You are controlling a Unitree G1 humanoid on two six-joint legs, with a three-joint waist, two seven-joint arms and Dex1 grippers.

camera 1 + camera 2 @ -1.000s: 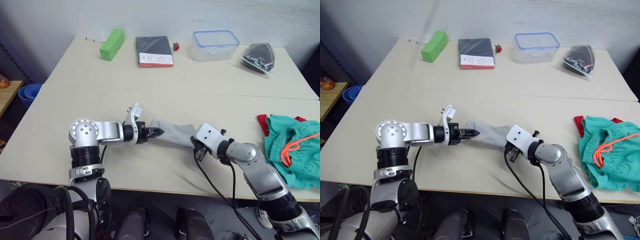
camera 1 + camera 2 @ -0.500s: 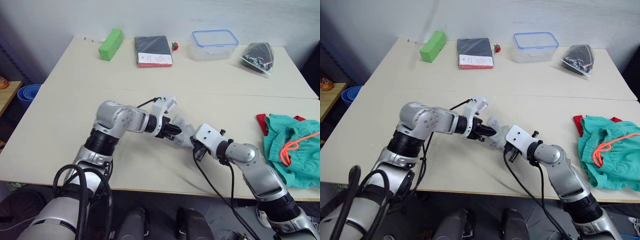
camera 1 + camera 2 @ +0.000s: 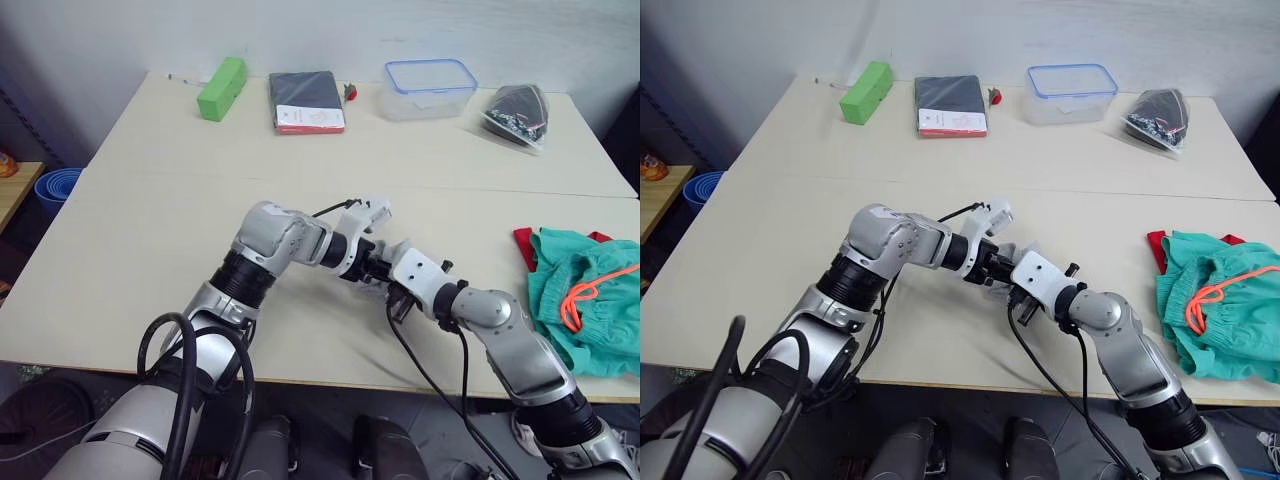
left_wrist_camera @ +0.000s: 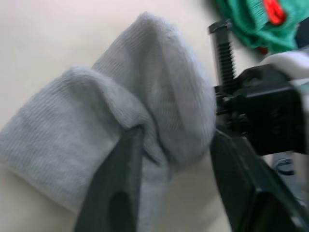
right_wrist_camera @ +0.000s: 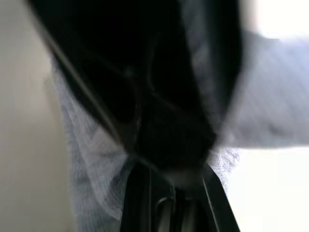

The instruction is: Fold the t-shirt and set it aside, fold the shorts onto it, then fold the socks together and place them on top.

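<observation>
Swinging in from the left, the left end effector has carried the free end of the socks across the worktop, so the grey knit that lay stretched out between the two arms a second ago is now doubled into a short bundle near the middle, toward the near edge. Its fingers are parting, with a fold of that knit loose between them. The right end effector sits just beside it on the right, against the other end of the bundle; it is clenched on the knit.

With both arms meeting at the bundle, its long axis has shrunk to almost nothing, running roughly left to right between them. What matters next, in my judgement, is that the destination lies to the right: the shorts, with the t-shirt showing as a red edge beneath them, are heaped at the right rim, well apart from the socks. The right arm is the nearer one for that carry.
</observation>
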